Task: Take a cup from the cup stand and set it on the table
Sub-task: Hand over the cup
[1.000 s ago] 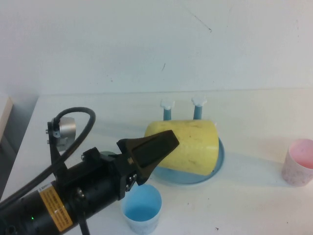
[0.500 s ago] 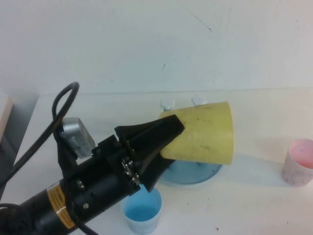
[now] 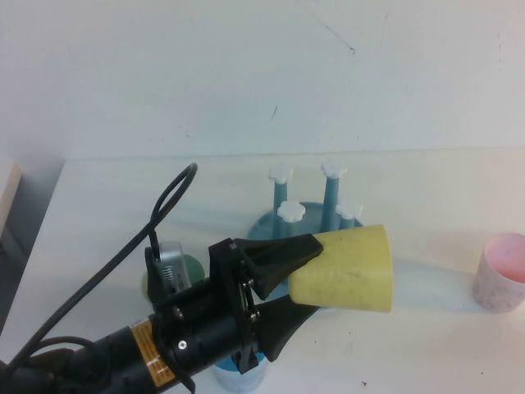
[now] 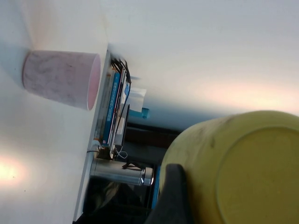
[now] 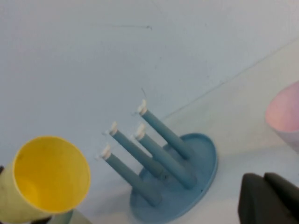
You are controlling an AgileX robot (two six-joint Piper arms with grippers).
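My left gripper (image 3: 305,261) is shut on the yellow cup (image 3: 349,267) and holds it on its side in the air, in front of the cup stand (image 3: 262,226), mouth pointing right. In the left wrist view the cup's base (image 4: 233,168) fills the corner beside one black finger (image 4: 173,196). The blue stand's four white-capped pegs stand bare; it also shows in the right wrist view (image 5: 173,168), with the cup's open mouth (image 5: 49,175) beside it. My right gripper (image 5: 266,198) is shut and empty, low over the white table (image 3: 426,189), out of the high view.
A pink cup (image 3: 500,271) stands upright at the right of the table, also in the left wrist view (image 4: 60,77). A blue cup (image 3: 242,376) sits mostly hidden under my left arm, and a pale green cup (image 3: 194,269) peeks out behind it.
My left gripper has lowered the yellow cup and drawn it toward the near side and right. All four pegs now show bare.
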